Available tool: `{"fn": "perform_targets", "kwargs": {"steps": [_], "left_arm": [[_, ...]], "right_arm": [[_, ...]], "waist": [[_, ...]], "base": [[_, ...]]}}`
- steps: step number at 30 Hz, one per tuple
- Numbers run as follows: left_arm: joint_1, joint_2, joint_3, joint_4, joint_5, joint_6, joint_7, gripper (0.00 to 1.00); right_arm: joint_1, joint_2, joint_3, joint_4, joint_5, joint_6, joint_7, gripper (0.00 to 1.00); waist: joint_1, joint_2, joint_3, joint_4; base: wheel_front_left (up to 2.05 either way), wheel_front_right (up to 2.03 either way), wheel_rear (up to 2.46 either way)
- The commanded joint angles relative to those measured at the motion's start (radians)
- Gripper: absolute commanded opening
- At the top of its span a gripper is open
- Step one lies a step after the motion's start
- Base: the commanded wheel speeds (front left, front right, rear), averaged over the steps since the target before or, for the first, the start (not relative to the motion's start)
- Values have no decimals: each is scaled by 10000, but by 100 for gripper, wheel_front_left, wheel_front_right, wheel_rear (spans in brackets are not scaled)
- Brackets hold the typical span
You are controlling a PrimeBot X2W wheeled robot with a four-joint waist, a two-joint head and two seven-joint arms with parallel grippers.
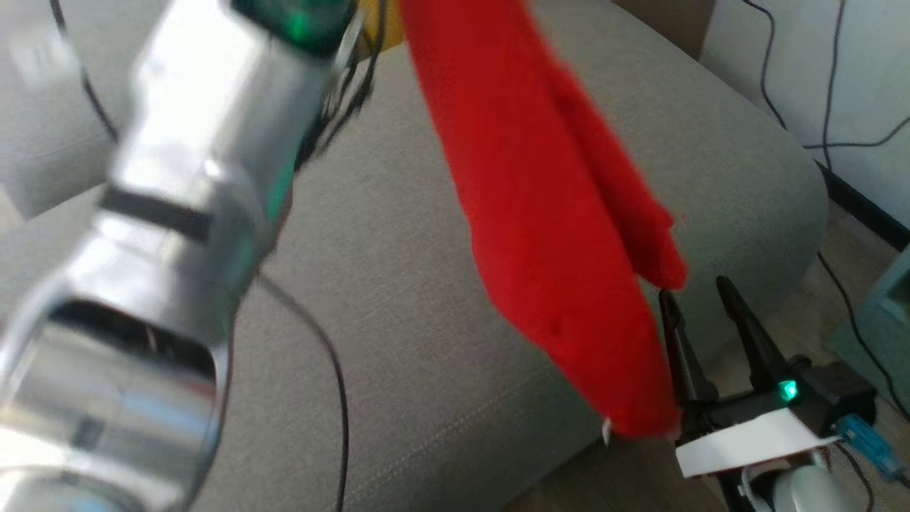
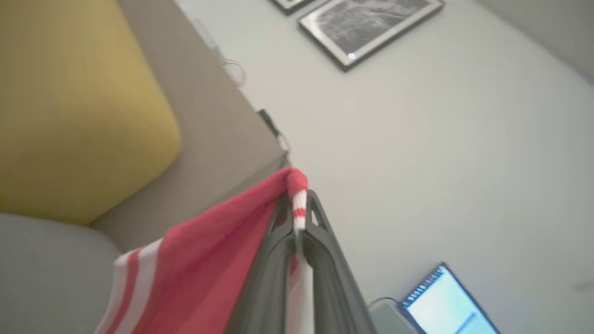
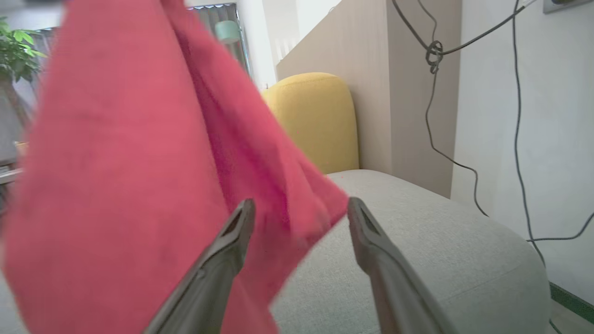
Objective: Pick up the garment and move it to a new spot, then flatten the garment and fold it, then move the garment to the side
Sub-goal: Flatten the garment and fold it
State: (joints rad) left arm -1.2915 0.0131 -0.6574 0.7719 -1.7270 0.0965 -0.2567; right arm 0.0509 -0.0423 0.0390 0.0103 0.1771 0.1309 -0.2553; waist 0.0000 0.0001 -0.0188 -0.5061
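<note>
While the left pincer (image 2: 298, 206) pinches it, red garment (image 1: 540, 213) hangs.

look: red garment (image 1: 554, 235), white stripes along one edge
state: bunched up, hanging long from my left claw (image 2: 299, 208)
where: in the air over the grey sofa (image 1: 398, 284)

I read the garment (image 1: 547, 213) as soft, matt red cloth with a slightly fuzzy nap. The sofa (image 1: 398, 284) is grey woven fabric, matt and fine-grained, with a stitched seam near its front. My left forearm (image 1: 178, 178) has a silvery, glossy, mirror-like shell; I cannot tell metal from plastic. The right gripper (image 1: 693, 288) looks like dark matt plastic. The cushion (image 3: 315, 120) is matt yellow cloth, and the beige panel (image 3: 371, 83) is smooth.
</note>
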Motion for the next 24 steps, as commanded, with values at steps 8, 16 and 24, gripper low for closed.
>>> {"fn": "perform_targets", "kwargs": {"steps": [8, 16, 24], "left_arm": [[2816, 1255, 1781, 570, 1033, -590, -50, 0], [5642, 2354, 1880, -99, 1777, -525, 49, 0], [7108, 3476, 897, -1107, 4090, -54, -40, 0]], "right_arm": [[-2, -79, -264, -336, -294, -2, -65, 100], [-267, -79, -129, 245, -138, -2, -65, 100], [-1351, -79, -92, 1910, 870, -2, -65, 100]], "waist": [[0, -1, 424, 1297], [0, -1, 1129, 2350], [0, -1, 1514, 3071]], "base": [[0, 0, 0], [0, 0, 0], [0, 0, 0]]}}
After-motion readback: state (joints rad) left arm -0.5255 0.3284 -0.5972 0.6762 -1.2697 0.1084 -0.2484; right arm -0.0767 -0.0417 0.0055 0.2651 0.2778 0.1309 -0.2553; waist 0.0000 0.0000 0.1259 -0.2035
